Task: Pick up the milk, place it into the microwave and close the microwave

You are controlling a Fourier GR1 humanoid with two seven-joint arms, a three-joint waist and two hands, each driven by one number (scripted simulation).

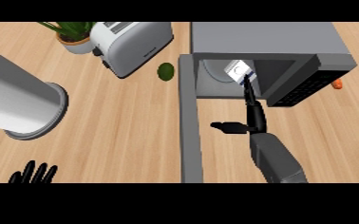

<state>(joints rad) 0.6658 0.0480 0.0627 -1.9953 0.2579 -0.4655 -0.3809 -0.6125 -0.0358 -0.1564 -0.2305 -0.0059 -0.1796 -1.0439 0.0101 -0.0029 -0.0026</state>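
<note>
The right hand (247, 118) reaches up the centre-right of the frame, fingers stretched straight toward the milk (238, 70), thumb spread out to the left; its fingertips touch the carton's lower edge, not curled round it. The milk sits directly above the hand, inside the microwave (266, 38) mouth, tilted slightly. The microwave door (188, 123) hangs open, running down the frame just left of that arm. The left hand (33, 173) rests open at the lower left, far off on the worktop (119, 123).

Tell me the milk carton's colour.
White with blue markings, seen in the head view: milk carton inside the microwave.
</note>
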